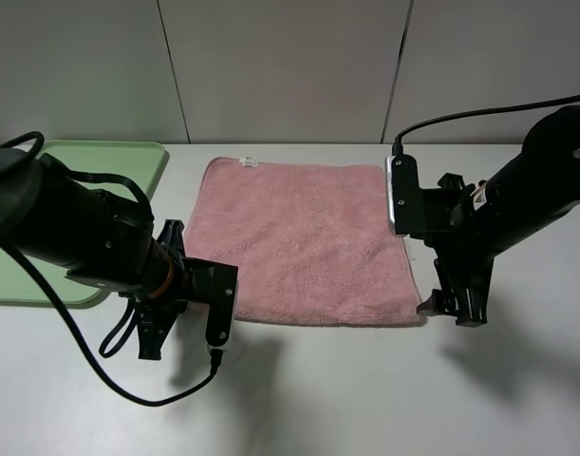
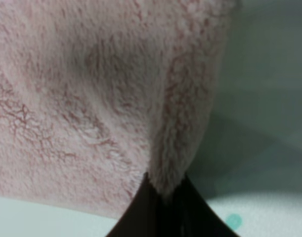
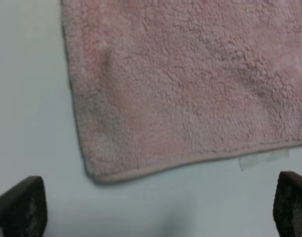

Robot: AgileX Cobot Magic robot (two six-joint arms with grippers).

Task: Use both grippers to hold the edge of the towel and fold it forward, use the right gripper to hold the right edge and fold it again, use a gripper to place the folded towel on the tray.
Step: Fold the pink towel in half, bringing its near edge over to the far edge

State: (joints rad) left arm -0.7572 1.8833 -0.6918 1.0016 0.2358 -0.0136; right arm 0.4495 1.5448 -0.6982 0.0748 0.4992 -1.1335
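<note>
One white surface (image 1: 365, 399) carrying everything, one pink towel (image 1: 299, 242) lying flat mid-surface, one green tray (image 1: 109, 157) sitting to its left, two claws, left claw (image 2: 163, 207) pinching the towel's near-left corner, right claw (image 3: 155, 210) hanging spread wide by the near-right corner.

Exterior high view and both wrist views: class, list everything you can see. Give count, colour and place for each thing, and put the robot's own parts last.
towel: one, pink, spread flat in the middle of the table
labels: two, whitish, one at the towel's far left corner and one at its right edge
tray: one, light green, on the table left of the towel
table: one, white, under everything
wall panels: three, pale grey, behind the table
cables: two, black, one trailing from each arm
left gripper: one, black, at the towel's near left corner, shut on a pinched fold
right gripper: one, black, at the towel's near right corner, open
</note>
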